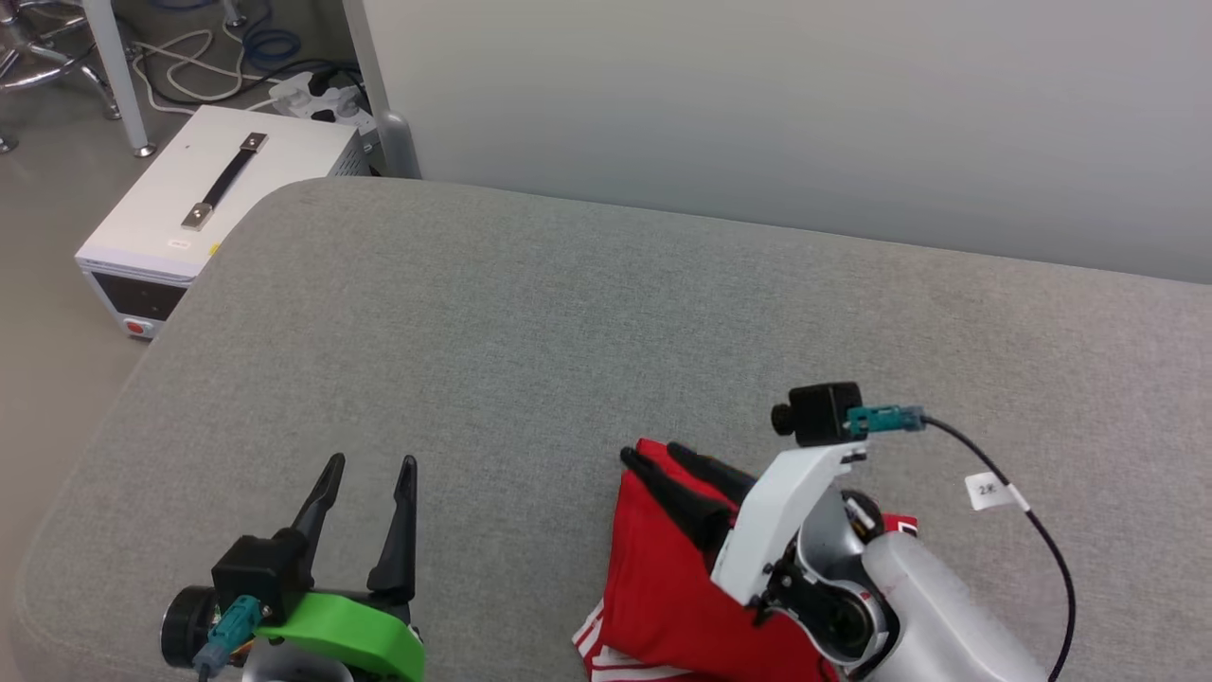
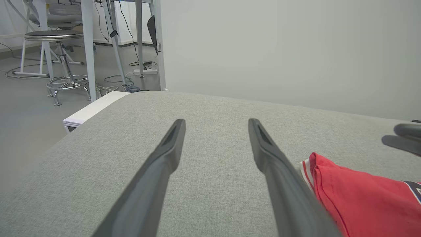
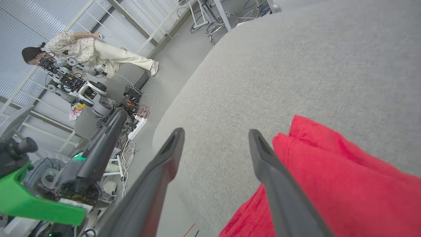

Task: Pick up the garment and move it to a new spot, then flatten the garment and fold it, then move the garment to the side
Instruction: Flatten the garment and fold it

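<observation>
The garment (image 1: 653, 568) runs off the head view's bottom edge, much of it hidden behind the right arm (image 1: 909, 587). In the left wrist view only a sliver of its dark, white-edged print (image 2: 415, 190) clears the right edge, unreadable, near the right gripper (image 2: 388, 135), blurred and cut by that edge. The cable tag (image 1: 987, 491) carries writing that starts with a 2.

Red garment (image 1: 658, 578), folded compact, white-striped trim at its edge, lying on grey padded surface (image 1: 568, 332)

Robot lab — loose cables (image 1: 270, 43), power strip (image 1: 314, 95), stool (image 2: 54, 34)
</observation>
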Available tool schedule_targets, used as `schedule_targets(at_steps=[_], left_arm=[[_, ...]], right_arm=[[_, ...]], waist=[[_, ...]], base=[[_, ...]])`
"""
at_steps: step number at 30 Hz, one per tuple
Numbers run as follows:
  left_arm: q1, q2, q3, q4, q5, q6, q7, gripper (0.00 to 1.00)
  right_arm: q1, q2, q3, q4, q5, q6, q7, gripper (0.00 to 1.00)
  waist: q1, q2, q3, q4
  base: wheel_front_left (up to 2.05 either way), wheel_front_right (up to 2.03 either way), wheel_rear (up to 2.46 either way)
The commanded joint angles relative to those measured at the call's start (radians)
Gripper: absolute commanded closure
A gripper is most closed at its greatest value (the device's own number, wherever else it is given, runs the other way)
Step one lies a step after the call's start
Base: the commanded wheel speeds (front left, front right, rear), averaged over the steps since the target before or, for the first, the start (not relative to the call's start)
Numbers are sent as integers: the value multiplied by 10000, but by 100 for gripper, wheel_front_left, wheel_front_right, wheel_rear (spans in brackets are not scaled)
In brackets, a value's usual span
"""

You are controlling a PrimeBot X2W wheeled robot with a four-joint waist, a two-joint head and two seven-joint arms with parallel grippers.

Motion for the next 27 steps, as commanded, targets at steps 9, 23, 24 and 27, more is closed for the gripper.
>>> schedule_targets(at_steps=[9, 23, 24, 27], left_arm=[[-5, -31, -99, -299, 74, -29, -59, 0], [75, -103, -276, -883, 178, -29, -59, 0], [72, -91, -281, -906, 176, -29, -59, 0], [79, -132, -223, -1035, 92, -29, -59, 0]], right_arm=[[-442, -2152, -1117, -1361, -3445, -7, -1512, 0], [1978, -2680, -4159, -3033, -5915, -7, -3132, 0], [2224, -2561, -4382, -3163, -5982, -7, -3299, 0], [2829, -2147, -4927, -3509, -6119, -7, -3705, 0]], waist=[[0, 0, -262, -717], [0, 0, -59, -1604], [0, 0, -27, -1630], [0, 0, 48, -1702]], base=[[0, 0, 0], [0, 0, 0], [0, 0, 0], [0, 0, 0]])
